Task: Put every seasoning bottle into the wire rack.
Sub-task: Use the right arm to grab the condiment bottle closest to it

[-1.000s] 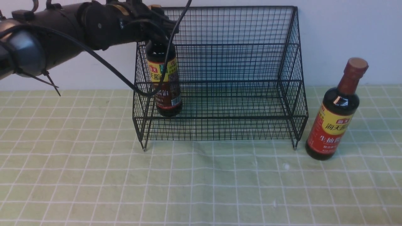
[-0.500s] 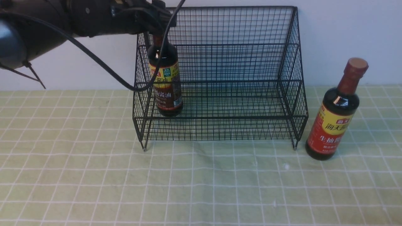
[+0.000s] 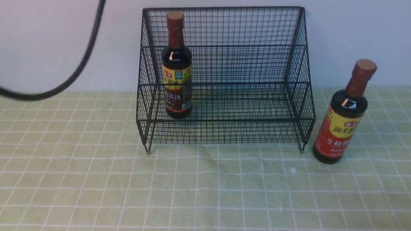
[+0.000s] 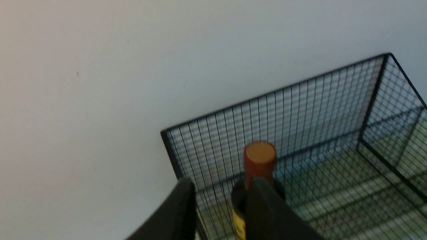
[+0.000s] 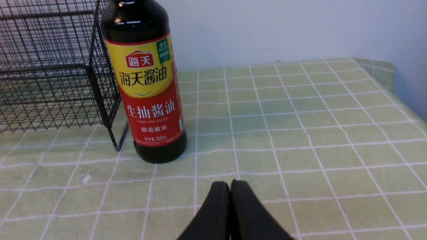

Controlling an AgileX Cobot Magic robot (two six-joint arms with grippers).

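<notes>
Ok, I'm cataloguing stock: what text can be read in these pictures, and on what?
"海天": logo on the red-label bottle
"海天酱油": its yellow band
"生抽酱油": its red band
"LIGHT SOY SAUCE": below that
"酿造酱油": lower
"净含量:500mL": lowest line
Its green patch: too small
On the brown-label bottle: too blurred

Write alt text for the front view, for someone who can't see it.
A brown-label bottle stands upright on the lower tier of a black wire rack, at its left. A red-label bottle stands outside, right of the rack, on a green checked tablecloth.
</notes>
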